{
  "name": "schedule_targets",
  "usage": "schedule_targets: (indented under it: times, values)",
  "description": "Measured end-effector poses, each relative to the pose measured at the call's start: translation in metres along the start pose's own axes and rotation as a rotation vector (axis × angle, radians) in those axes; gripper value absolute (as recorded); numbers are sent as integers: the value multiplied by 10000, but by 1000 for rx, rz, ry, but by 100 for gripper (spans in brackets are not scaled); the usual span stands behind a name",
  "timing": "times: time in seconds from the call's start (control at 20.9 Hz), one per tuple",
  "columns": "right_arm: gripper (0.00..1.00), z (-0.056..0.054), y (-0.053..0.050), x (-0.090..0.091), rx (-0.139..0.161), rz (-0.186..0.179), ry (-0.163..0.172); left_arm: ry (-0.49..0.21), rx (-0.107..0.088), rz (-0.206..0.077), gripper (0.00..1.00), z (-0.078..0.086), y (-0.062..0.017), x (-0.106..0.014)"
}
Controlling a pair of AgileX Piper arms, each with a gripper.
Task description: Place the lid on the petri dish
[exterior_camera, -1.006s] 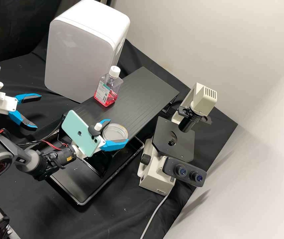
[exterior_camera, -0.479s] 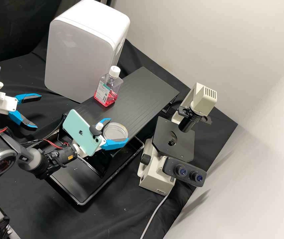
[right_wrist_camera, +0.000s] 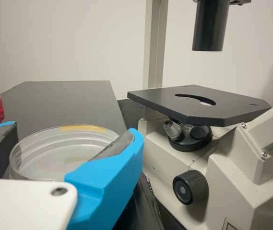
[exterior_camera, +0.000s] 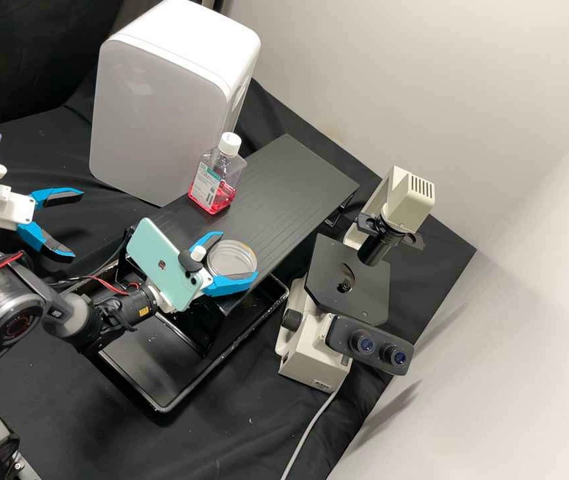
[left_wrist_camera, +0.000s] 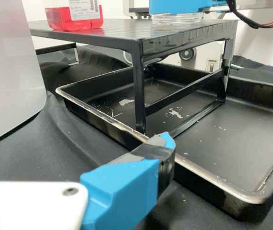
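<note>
Clear plastic in blue jaws. Clamps the lid [exterior_camera: 229, 259] rim to rim with the right gripper [exterior_camera: 238, 260], centre frame, at the lower-left end of the black platform [exterior_camera: 284, 180]. Seems mid-placement: cannot tell if already seated, release yet to come. Holds the left gripper [exterior_camera: 74, 223] spread and empty at far left.

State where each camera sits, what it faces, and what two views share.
High view: fixed above, looking down; left pincer open, right pincer round the clear round petri dish.
Left wrist view: low, facing the black metal stand; own blue finger.
Right wrist view: behind the dish, facing the white microscope; own blue fingers.
Shared: high and right wrist views show dish and microscope.
</note>
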Motion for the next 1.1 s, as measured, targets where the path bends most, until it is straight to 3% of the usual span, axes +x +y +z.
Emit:
schedule_targets:
  times: [0.24, 0.48, 0.91, 1.01, 1.05, 1.1]
  values:
    - [100, 8, -13, 0, -2, -12, -10, 0, 0, 0, 100, 0, 0, 0]
    - [100, 11, -49, -3, -27, -40, -25, 0, 0, 0, 100, 0, 0, 0]
    - [100, -72, 22, -51, -44, -4, -10, 13, -6, 3, 100, -12, 3, 0]
    - [100, -82, 39, -62, -31, 8, -18, 13, -1, 3, 100, -12, 3, 0]
    - [100, -79, 42, -73, -29, 10, -23, 14, 11, 4, 100, -13, 3, 0]
    - [100, -88, 56, -82, -21, 19, -26, 14, 34, 6, 100, -2, 6, 1]
